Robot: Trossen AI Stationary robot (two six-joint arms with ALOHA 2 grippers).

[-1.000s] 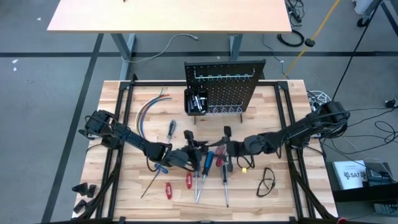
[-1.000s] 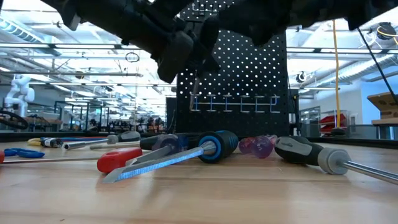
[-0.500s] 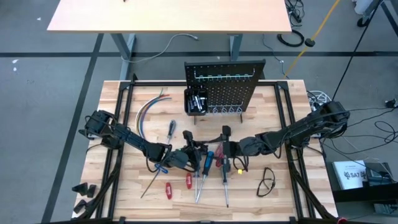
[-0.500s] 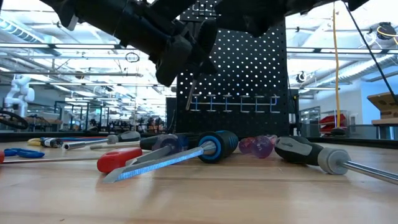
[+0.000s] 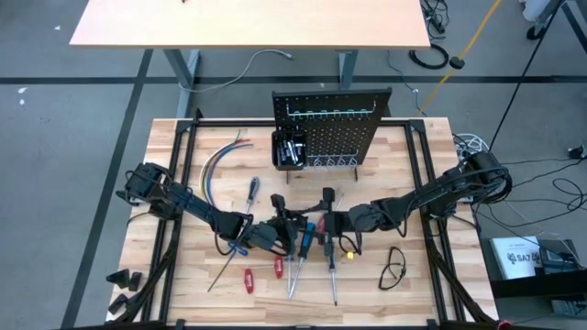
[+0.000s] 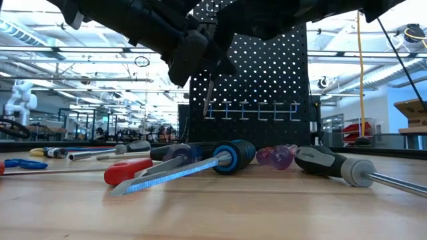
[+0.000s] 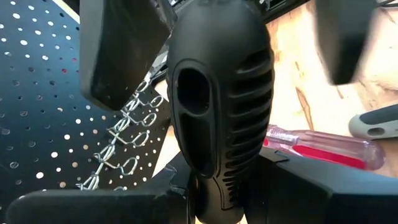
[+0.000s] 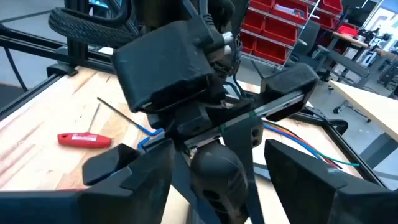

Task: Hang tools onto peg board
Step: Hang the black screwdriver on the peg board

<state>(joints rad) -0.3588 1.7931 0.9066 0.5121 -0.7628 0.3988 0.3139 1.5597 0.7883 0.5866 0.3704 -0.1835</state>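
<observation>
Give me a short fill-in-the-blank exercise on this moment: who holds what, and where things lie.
1. The left gripper is shut on a tool whose handle is ___ in colour.
2. The right gripper, facing that handle over mid-table, has its jaws ___.
3. The bundle of coloured wires lies flat on the table, on the ___ arm's side of the peg board.

Missing words: black; open; left

One peg board [image 5: 332, 121], one bundle of coloured wires [image 5: 220, 161], one pair of glasses [image 5: 393, 268], two arms, and several screwdrivers [image 5: 249, 192] on one table [image 5: 404, 156].
</observation>
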